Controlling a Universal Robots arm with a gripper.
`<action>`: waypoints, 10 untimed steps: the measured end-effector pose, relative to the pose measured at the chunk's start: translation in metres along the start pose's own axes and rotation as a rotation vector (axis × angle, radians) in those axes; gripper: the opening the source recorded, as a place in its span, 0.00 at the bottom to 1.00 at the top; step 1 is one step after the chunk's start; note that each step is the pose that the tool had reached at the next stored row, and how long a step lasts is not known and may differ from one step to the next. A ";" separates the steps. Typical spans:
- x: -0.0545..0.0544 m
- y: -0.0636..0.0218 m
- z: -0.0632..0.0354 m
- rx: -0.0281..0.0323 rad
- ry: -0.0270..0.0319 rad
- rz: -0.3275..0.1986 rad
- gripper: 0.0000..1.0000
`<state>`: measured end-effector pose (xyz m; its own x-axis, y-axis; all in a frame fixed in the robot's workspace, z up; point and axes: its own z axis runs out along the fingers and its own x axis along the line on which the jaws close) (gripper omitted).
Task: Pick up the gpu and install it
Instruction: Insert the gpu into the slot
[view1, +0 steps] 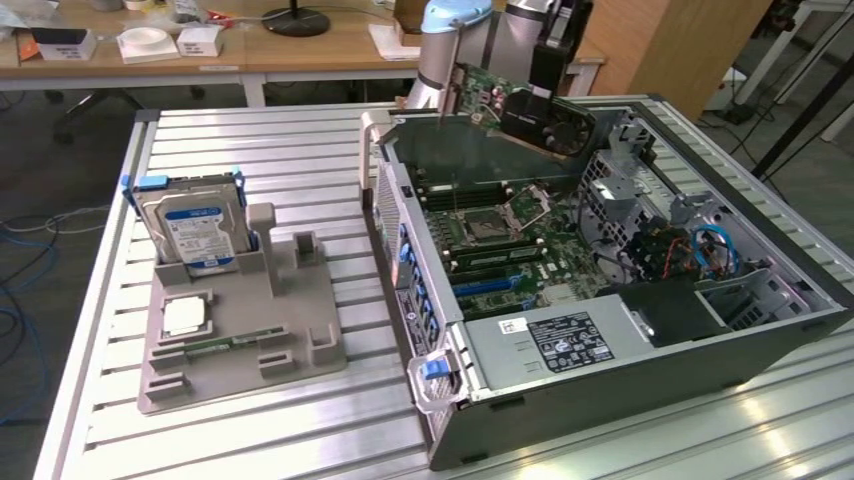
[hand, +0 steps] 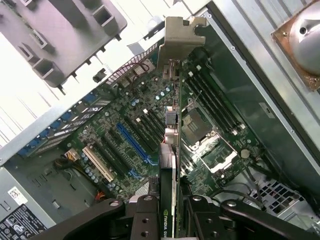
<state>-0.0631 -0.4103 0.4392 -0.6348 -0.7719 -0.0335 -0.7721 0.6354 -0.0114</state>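
In the exterior view the gpu (view1: 534, 118) hangs in the air over the far end of the open computer case (view1: 627, 410). The card is tilted, with its green board higher toward the exterior view's left and its black cooler lower toward the exterior view's right. This view also shows the slatted surface (view1: 240, 430), where a grey holder (view1: 300, 335) carries a blue-labelled hard drive (view1: 195, 228) standing upright, well apart from the card. The wrist view shows the grasp: the pincer (hand: 170, 215) is pinching the gpu, with fingers (hand: 144, 216) on each flat face, and the card is seen on its thin edge. Its long axis runs away from the pincer, and the silver bracket (hand: 181, 31) is the far end, near the case wall. Below lies the motherboard (hand: 125, 125) with a blue slot (hand: 134, 144) and the CPU socket (hand: 199, 127).
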 end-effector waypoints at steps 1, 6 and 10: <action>0.000 0.0000 0.0001 -0.0003 -0.0001 -0.008 0.26; 0.000 0.0001 0.0004 -0.0017 -0.0006 -0.049 0.26; 0.000 0.0001 0.0008 -0.0030 -0.0011 -0.089 0.26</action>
<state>-0.0631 -0.4101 0.4384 -0.5639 -0.8252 -0.0336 -0.8254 0.5645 -0.0114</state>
